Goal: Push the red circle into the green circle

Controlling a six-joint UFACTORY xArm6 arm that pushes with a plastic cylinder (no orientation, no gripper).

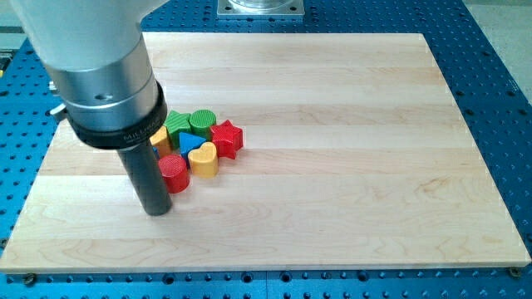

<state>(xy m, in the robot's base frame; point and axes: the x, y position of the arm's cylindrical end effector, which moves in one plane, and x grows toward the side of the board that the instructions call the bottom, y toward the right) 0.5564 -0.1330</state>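
Left of the board's centre, red circle [174, 174] at the cluster's lower edge, green circle [202, 123] at its top, yellow heart [204, 159] and blue triangle [193, 143] between, my tip [157, 209] upright, touching the red circle's lower left, no claw on the rod.

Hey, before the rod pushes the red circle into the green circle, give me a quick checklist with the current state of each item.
1. My tip shows: ok, at the view's lower left of the cluster.
2. Tip beside the red circle block: ok, just left of it; contact cannot tell.
3. Green circle block visible: ok, above the red circle.
4. Clear path between them: not ok, blue triangle block and yellow heart block sit between.
5. Wooden board edge near: ok, blocks sit well inside.
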